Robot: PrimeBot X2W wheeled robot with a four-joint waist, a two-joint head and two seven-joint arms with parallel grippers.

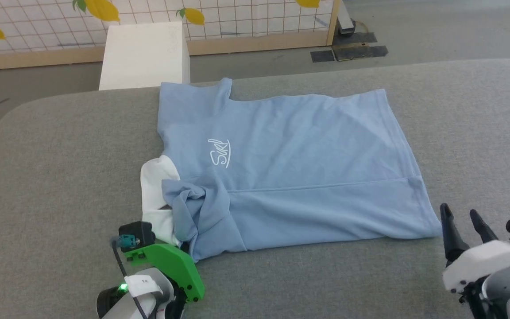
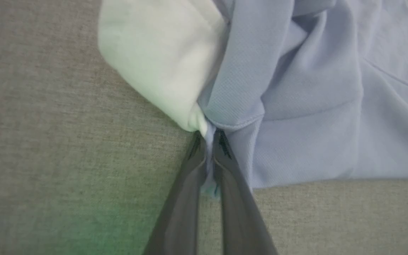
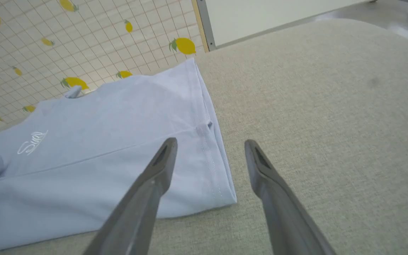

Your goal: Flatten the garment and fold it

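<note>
Head view: garment (image 1: 290, 168) lies crosswise, collar (image 1: 153, 186) leftward; left gripper (image 2: 209, 136) pinches it, right gripper (image 1: 458, 210) gapes.

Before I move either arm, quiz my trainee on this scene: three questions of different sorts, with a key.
1. True or false: the left gripper is shut on a pinch of the garment.
2. Multiple choice: how does the right gripper stand?
A) shut on the garment
B) open, holding nothing, at the garment's near right corner
C) open, above the logo
3. Fill the gap: the white collar lies at the garment's end on the robot's ____ side.

Key: 1 true; 2 B; 3 left.
</note>
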